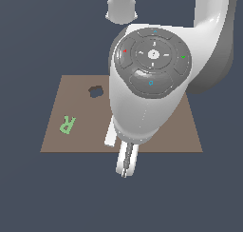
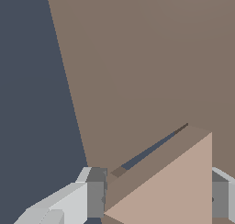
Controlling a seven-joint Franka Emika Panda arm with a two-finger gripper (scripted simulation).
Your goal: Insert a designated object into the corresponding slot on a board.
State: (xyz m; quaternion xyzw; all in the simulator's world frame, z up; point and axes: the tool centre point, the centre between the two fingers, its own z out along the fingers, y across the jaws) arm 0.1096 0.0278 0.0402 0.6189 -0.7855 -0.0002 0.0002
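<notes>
My gripper [image 2: 156, 201] is shut on the tan-pink triangle [image 2: 179, 186]; one grey finger [image 2: 95, 199] touches its tip and the other finger [image 2: 221, 199] its flat side. The triangle is just over the brown board [image 2: 137, 58]. A thin dark strip of the triangular slot [image 2: 151, 149] shows along the triangle's slanted edge; the rest of the slot is hidden under the piece. In the exterior view the arm covers the middle of the board [image 1: 71, 91], and the gripper [image 1: 126, 168] shows below the arm, near the board's front edge. The triangle and slot are hidden there.
A dark rounded pentagon hole [image 1: 96, 91] lies in the board toward the exterior view's left. A green letter R [image 1: 68, 124] lies on the board's front left part. A whitish bit [image 1: 110, 134] shows beside the arm; I cannot tell what it is.
</notes>
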